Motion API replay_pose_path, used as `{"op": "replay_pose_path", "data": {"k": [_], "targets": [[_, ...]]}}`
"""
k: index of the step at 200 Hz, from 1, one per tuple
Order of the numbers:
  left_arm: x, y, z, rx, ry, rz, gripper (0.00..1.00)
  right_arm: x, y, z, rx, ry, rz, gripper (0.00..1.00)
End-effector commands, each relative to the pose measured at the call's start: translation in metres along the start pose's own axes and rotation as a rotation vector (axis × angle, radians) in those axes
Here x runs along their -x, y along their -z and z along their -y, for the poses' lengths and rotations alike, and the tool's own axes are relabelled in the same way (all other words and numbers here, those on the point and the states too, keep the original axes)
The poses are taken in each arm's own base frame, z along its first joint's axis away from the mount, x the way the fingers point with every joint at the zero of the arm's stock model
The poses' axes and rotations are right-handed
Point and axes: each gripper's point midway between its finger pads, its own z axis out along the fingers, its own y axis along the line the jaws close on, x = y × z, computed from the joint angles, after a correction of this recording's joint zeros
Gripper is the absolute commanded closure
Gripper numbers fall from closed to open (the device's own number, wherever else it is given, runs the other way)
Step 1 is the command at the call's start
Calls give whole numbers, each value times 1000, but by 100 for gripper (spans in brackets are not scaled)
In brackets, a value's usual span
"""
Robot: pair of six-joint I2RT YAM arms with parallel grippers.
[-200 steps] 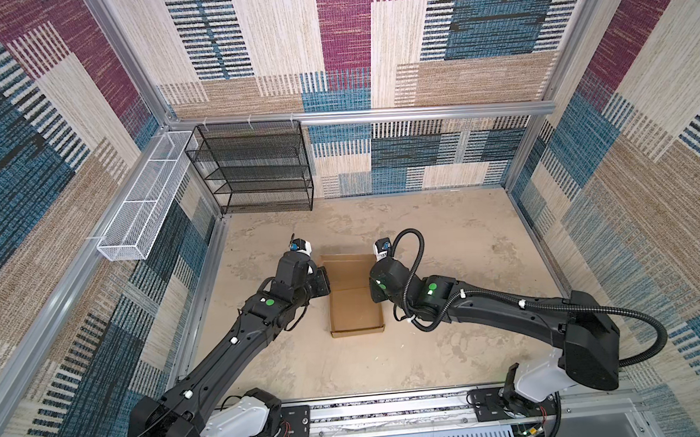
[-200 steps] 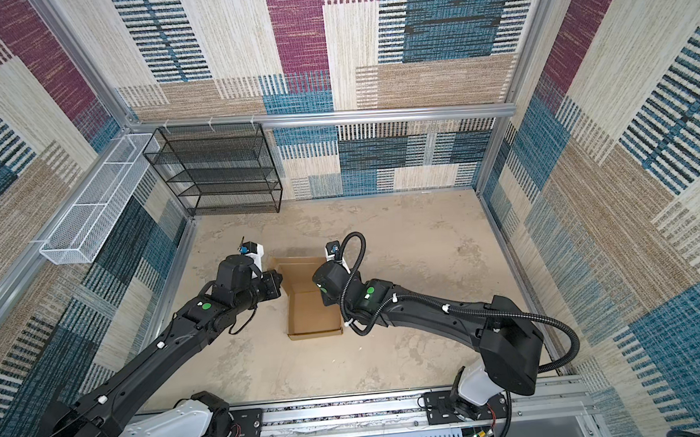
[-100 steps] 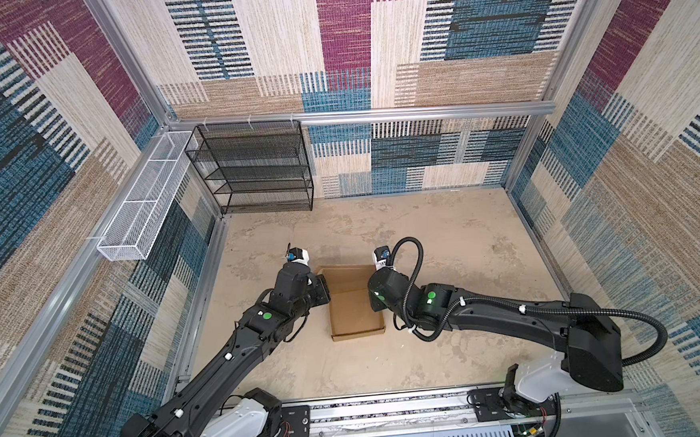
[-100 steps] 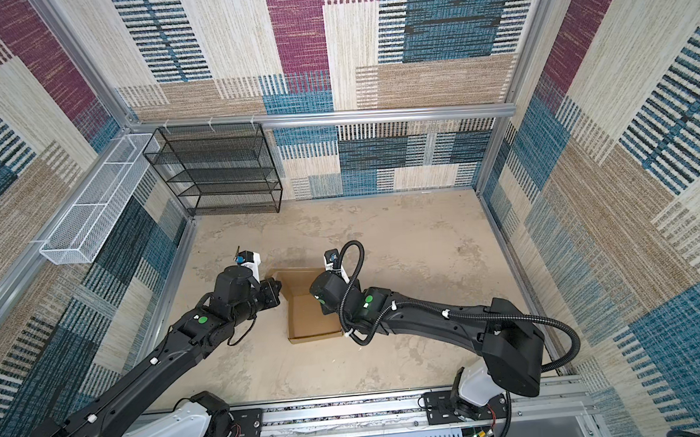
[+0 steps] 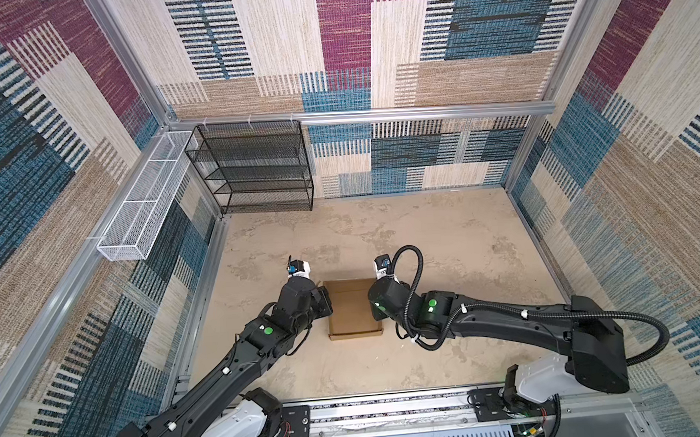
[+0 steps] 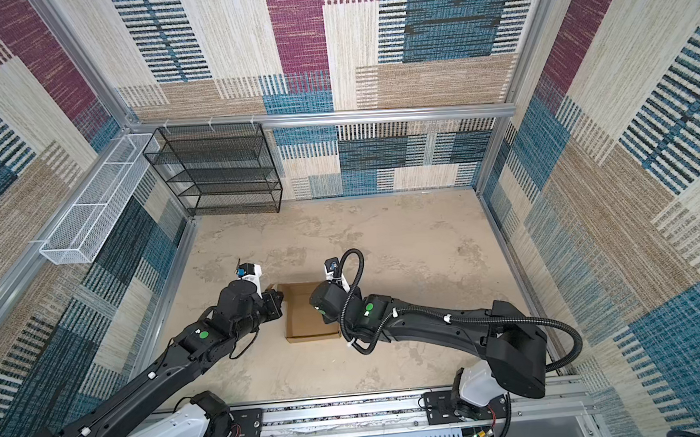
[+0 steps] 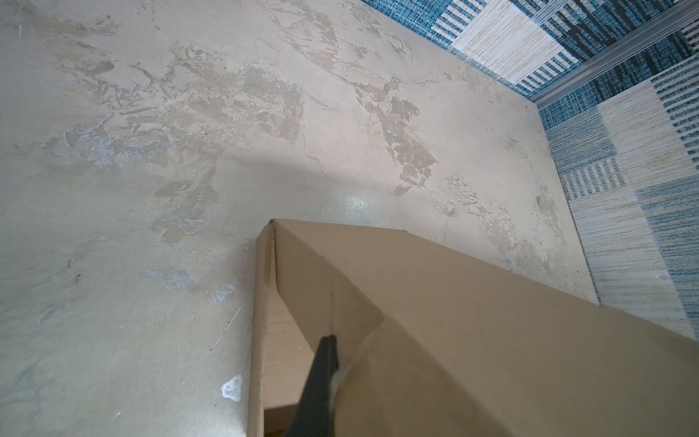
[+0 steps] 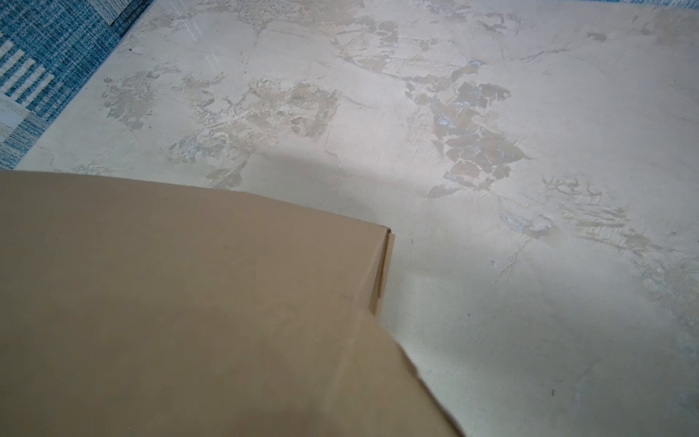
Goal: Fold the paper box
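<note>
Seemingly lid-tucking step: left gripper (image 7: 323,363), pinched shut, noses left flap (image 7: 321,280) of paper box (image 5: 353,306); right gripper (image 5: 372,299) closed, grasp unseen. Next: flap inside wall (image 7: 261,321).

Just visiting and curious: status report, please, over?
Left tool, right tool shut, flanking paper box. Lid still raised, box open. Black rack far back.

Top views looked down on my whole scene; both wrist cameras sat close over the paper box (image 7: 491,333).

Black arms (image 5: 240,361), white bases (image 5: 228,433), green dots (image 5: 268,330)
</note>
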Motion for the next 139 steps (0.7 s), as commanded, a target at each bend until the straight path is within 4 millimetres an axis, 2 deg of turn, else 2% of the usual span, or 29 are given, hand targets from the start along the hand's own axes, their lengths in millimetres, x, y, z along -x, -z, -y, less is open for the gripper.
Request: {"op": "replay_pose_path", "data": {"k": [1, 51, 79, 110, 139], "targets": [[-10, 1, 0, -19, 26, -28, 91, -13, 2, -3, 22, -7, -44, 96], [-25, 3, -10, -7, 28, -38, 91, -32, 1, -5, 30, -6, -66, 95], [-31, 5, -15, 0, 24, -37, 91, -41, 2, -9, 34, -6, -73, 92], [-36, 8, -18, -3, 26, -37, 91, -48, 5, -11, 39, -6, -73, 84], [-40, 13, -21, 0, 22, -27, 91, -53, 13, -17, 50, -5, -63, 71]]}}
